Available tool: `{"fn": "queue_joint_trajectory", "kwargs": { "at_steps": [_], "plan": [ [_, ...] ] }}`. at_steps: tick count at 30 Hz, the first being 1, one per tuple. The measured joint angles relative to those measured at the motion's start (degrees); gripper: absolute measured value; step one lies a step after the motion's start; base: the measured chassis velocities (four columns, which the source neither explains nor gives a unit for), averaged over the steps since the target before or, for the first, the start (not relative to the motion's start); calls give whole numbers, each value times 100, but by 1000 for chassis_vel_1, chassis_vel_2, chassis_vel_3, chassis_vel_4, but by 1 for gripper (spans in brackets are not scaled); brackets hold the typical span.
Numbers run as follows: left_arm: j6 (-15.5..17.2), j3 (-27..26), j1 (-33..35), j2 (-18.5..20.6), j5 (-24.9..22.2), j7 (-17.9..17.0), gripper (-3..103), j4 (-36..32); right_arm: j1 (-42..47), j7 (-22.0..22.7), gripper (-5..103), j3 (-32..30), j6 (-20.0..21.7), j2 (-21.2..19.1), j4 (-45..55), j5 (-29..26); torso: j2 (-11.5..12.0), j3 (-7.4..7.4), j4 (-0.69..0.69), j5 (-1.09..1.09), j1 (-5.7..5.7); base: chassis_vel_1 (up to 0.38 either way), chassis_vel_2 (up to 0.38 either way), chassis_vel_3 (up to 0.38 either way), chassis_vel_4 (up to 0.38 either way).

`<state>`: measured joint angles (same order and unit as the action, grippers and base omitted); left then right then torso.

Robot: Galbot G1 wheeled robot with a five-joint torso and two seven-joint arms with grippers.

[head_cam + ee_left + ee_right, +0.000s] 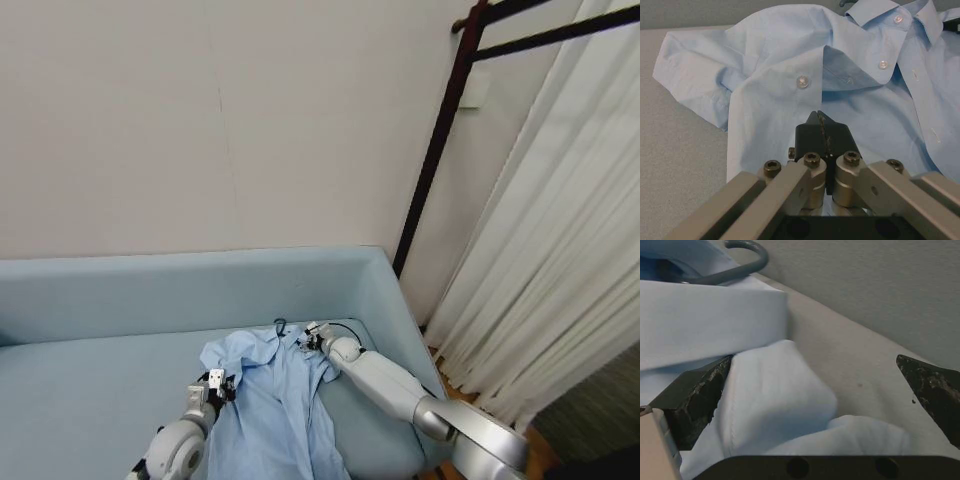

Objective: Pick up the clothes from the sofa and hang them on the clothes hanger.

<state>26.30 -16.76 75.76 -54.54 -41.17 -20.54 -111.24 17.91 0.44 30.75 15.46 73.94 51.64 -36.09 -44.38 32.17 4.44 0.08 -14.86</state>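
A light blue button shirt (pixel 270 395) lies spread on the sofa seat (pixel 90 385), collar toward the backrest. A grey hanger hook (pixel 279 325) sticks out at the collar. My left gripper (pixel 216 384) is at the shirt's left side, below the sleeve. In the left wrist view its black fingertips (pixel 822 131) are pressed together, shut, just over the shirt's front (pixel 790 65). My right gripper (pixel 309 340) is by the collar's right side. It stands open, its fingers (pixel 695 400) wide apart around a fold of the shirt (pixel 775 395), with the hook (pixel 747 262) just beyond.
A dark brown clothes rack (pixel 440 130) stands past the sofa's right end, its bars up high. White curtains (pixel 560 250) hang to the right. The sofa backrest (pixel 200 290) runs behind the shirt, under a plain wall.
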Motion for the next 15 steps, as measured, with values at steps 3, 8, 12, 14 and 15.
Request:
{"fn": "queue_joint_trajectory", "kwargs": {
  "at_steps": [3, 8, 12, 14, 15],
  "plan": [
    [-5, 9, -24, 3, 1, 9, 0, 15, -19, -4, 100, 43, 24, -170, 163, -67, 0, 0, 6, -1, 0, 0, 0, 0, 0],
    [-13, 45, -72, 1, 2, 27, 0, 57, -146, 0, 100, 222, 520, -535, 938, -574, 0, -1, 4, -1, 0, 0, 0, 0, 0],
    [-22, 60, -83, -3, 5, 33, 0, 60, -287, -156, 100, 469, 726, -509, 990, -536, 0, -1, 1, -1, 1, 0, 0, 0, 0],
    [-24, 60, -83, -1, 6, 33, 0, 60, -298, -172, 100, 524, 728, -478, 949, -481, 0, -1, 1, -1, 1, 0, 0, 0, 0],
    [-29, 58, -82, 0, 6, 34, 0, 58, -303, -201, 100, 585, 727, -435, 876, -393, 0, -1, 1, -1, 1, 0, 0, 0, 0]
  ]
}}
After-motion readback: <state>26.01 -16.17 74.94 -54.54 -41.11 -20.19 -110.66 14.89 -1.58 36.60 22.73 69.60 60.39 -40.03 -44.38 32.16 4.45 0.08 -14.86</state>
